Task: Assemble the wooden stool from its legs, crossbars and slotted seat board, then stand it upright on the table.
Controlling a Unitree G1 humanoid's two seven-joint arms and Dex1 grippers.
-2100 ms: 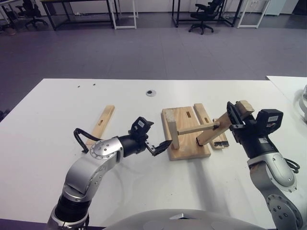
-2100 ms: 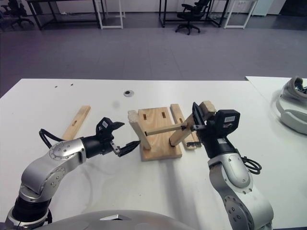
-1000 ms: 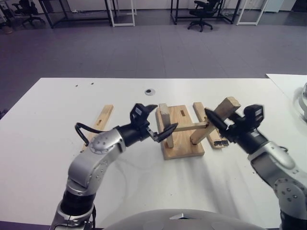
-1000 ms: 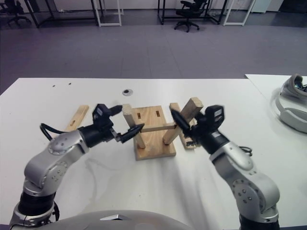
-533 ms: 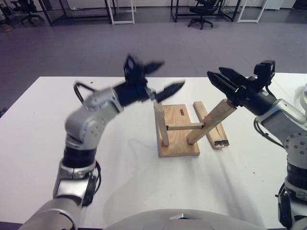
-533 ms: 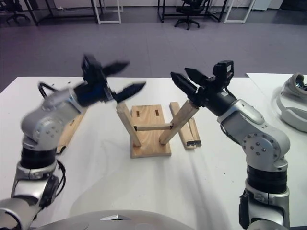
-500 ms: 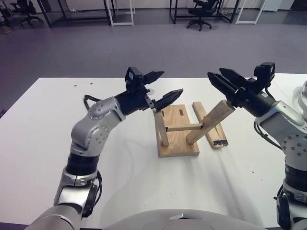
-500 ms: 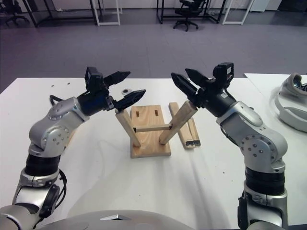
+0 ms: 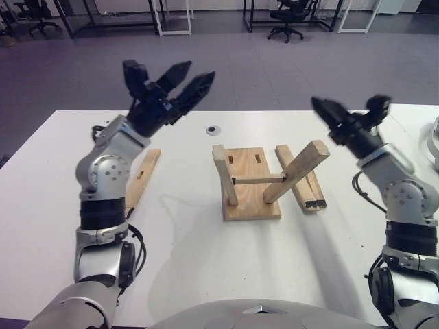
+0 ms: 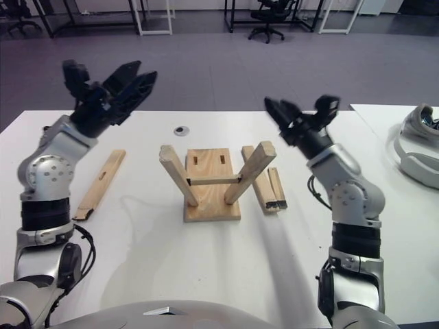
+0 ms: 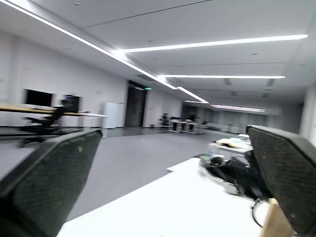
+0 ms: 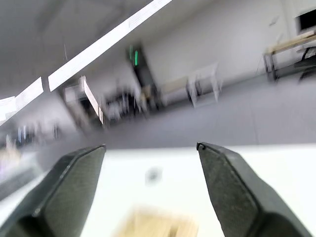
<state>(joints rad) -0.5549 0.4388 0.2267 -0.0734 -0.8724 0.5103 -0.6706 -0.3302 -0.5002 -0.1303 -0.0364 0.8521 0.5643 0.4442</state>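
Observation:
The slotted seat board (image 9: 252, 204) lies flat on the white table (image 9: 206, 274). On it stands a frame of two wooden legs (image 9: 225, 175) (image 9: 297, 171) joined by a thin crossbar (image 9: 259, 180), with nothing holding it. My left gripper (image 9: 199, 70) is open, raised high above the table's far left. Off to the right of the frame, my right gripper (image 10: 274, 103) is also open and raised in the air. A loose leg piece (image 9: 140, 179) lies on the table to the left. Another piece (image 9: 310, 188) lies flat beside the board's right edge.
A small round disc (image 9: 215, 129) sits on the table behind the board. A white headset (image 10: 418, 147) rests on the neighbouring table at the far right. Office chairs and desk frames stand on the floor beyond the table's back edge.
Both open grippers have lifted up and away from the leg frame, the left toward the back left, the right outward to the right. The frame stays standing on the board.

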